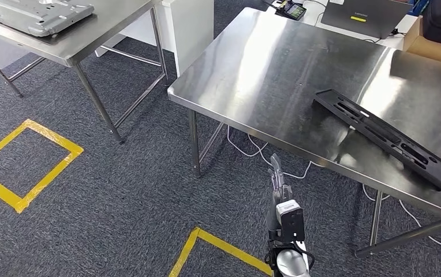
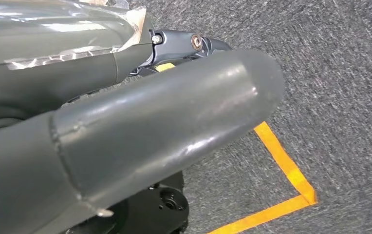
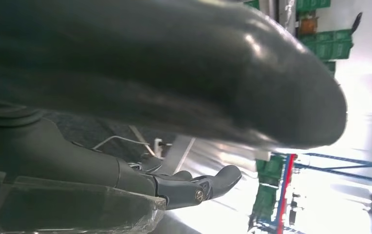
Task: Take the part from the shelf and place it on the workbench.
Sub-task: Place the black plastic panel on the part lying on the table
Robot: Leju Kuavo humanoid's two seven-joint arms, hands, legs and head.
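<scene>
Black slotted panel (image 1: 382,137): lies flat on steel desk (image 1: 264,75), toward its 4 o'clock edge. Judged stiff, light, smooth-faced; long edges or slots offer best hold. Right hand (image 1: 277,180): empty, fingers extended, below desk front. Left hand (image 2: 125,136): hangs over carpet, finger state cannot be told.

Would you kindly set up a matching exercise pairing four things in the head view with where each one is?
Things:
1. black part
2. grey metal panel
3. laptop
4. yellow tape square

Places:
A. on the carpet
B. on the far left table
C. on the near steel workbench
D. beyond the workbench's far edge

Pairs: 1-C, 2-B, 3-D, 4-A
</scene>
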